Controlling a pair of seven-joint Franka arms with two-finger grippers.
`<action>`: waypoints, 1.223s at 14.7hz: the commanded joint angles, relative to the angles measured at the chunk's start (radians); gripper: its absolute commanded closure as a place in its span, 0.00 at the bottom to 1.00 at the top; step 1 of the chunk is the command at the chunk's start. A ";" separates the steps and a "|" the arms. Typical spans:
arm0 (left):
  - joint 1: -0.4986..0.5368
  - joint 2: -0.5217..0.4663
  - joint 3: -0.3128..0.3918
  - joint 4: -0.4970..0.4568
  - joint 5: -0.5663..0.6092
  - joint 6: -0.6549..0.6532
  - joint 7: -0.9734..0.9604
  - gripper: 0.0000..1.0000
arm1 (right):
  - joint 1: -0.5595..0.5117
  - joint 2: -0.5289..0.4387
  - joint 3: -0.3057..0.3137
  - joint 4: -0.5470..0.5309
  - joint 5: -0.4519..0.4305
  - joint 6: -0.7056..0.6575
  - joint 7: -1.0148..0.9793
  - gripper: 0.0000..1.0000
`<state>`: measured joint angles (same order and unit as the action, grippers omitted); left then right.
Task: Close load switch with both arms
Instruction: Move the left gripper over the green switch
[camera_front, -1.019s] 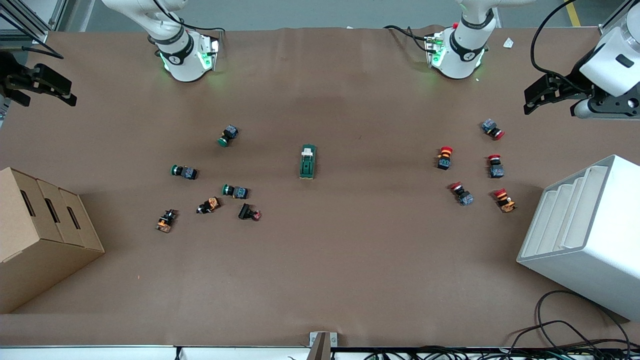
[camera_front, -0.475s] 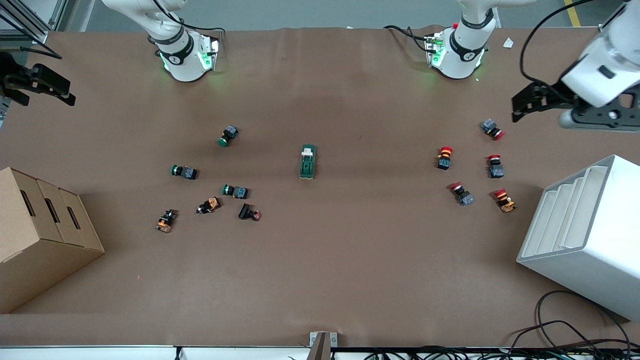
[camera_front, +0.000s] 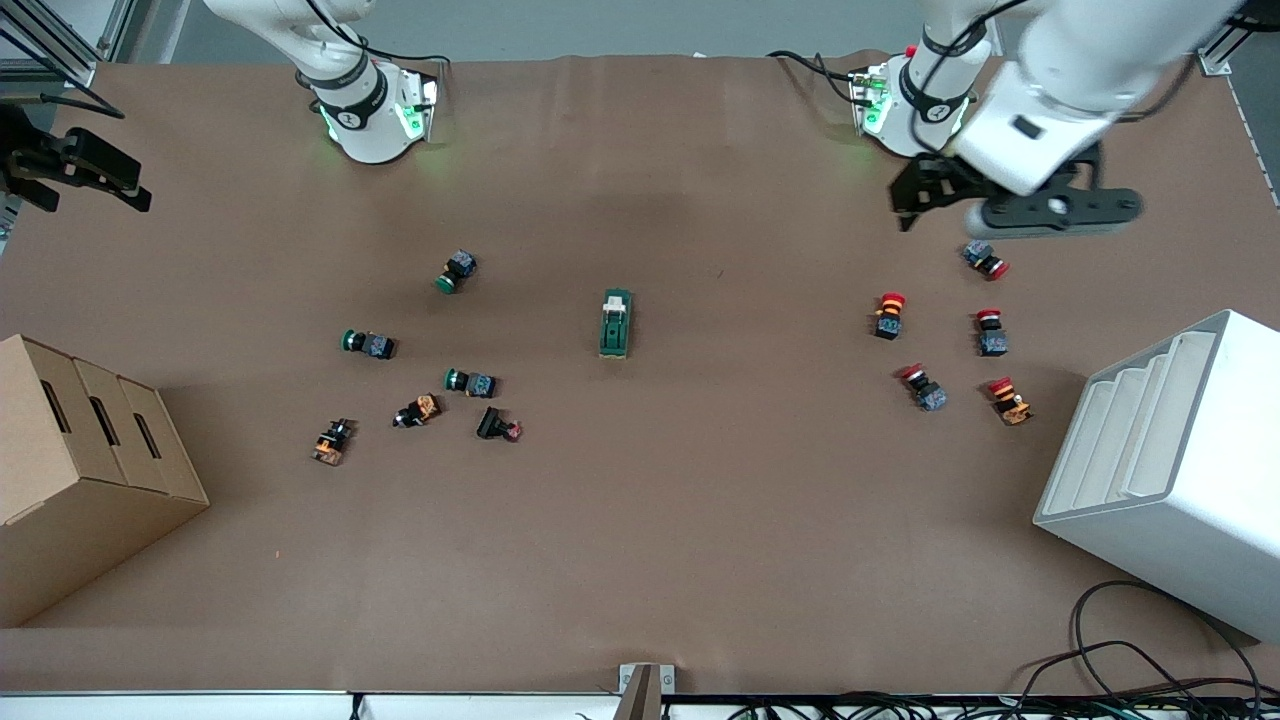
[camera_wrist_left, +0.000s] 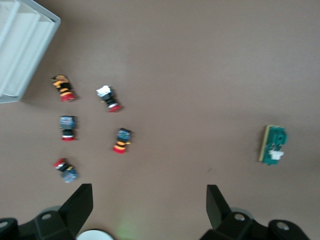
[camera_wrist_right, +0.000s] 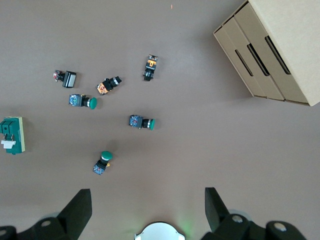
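Since the earlier frame, the left gripper (camera_front: 915, 195) has swung in from the table's edge toward the load switch (camera_front: 616, 323), fingers (camera_wrist_left: 80, 202) spread wide, high over bare table near the red push buttons (camera_front: 889, 314). That dark-green switch lies mid-table, untouched. At the table's edge well away from the switch, the right gripper (camera_front: 75, 175) waits, spread wide.
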<state>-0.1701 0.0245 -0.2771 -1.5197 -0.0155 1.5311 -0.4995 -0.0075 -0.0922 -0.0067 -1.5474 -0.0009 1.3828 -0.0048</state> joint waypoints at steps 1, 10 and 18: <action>-0.038 0.046 -0.039 0.023 0.015 0.064 -0.112 0.00 | -0.009 -0.029 0.001 -0.030 0.010 0.002 -0.012 0.00; -0.348 0.250 -0.053 0.009 0.139 0.292 -0.388 0.00 | -0.008 -0.027 0.002 -0.028 0.010 -0.001 -0.012 0.00; -0.623 0.488 -0.053 0.006 0.521 0.418 -0.917 0.00 | -0.011 -0.005 0.002 0.018 -0.004 -0.001 -0.004 0.00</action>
<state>-0.7541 0.4561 -0.3345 -1.5309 0.4238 1.9116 -1.2885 -0.0084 -0.0937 -0.0104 -1.5367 -0.0014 1.3816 -0.0051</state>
